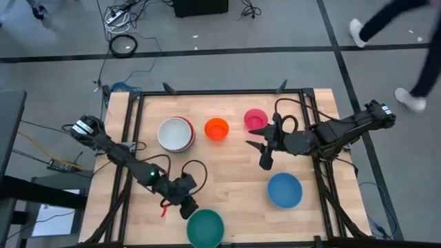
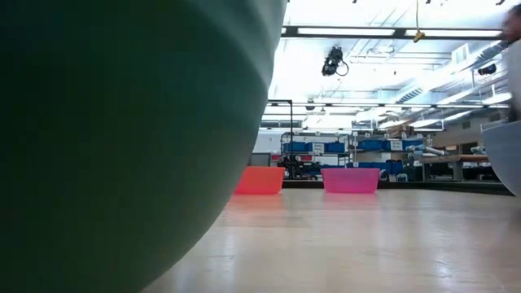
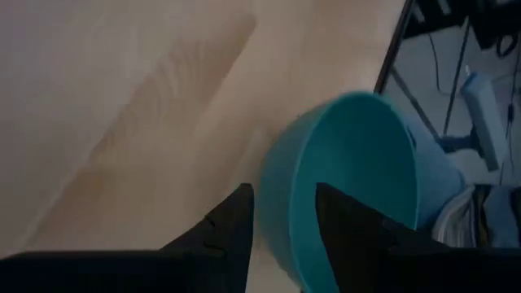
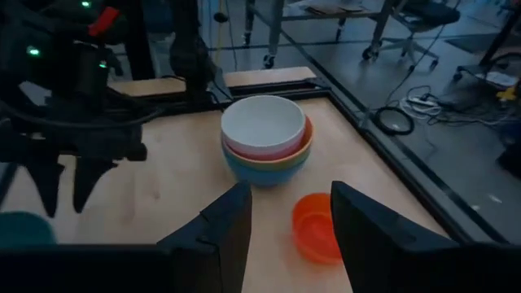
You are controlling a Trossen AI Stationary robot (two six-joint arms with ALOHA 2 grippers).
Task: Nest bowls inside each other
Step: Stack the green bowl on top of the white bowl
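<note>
A teal bowl (image 1: 205,228) stands near the table's front edge and fills the left of the low view (image 2: 122,138). My left gripper (image 1: 187,208) is open at that bowl's rim. In the left wrist view one finger (image 3: 232,228) stands outside the teal wall (image 3: 285,203) and the other (image 3: 350,220) over the hollow; no touch shows. A stack of bowls with a white one on top (image 1: 176,133) stands at the far left, with a small orange bowl (image 1: 216,129) and a magenta one (image 1: 255,118) beside it. A blue bowl (image 1: 284,190) sits at the right. My right gripper (image 1: 260,146) hovers open above the table's middle.
A black frame (image 1: 220,91) runs along the table's edges. Bare wood lies between the stack and the blue bowl. The right wrist view shows the stack (image 4: 265,138), the orange bowl (image 4: 316,226) and my left arm (image 4: 65,122) beyond. A person's legs (image 1: 406,41) pass behind the table.
</note>
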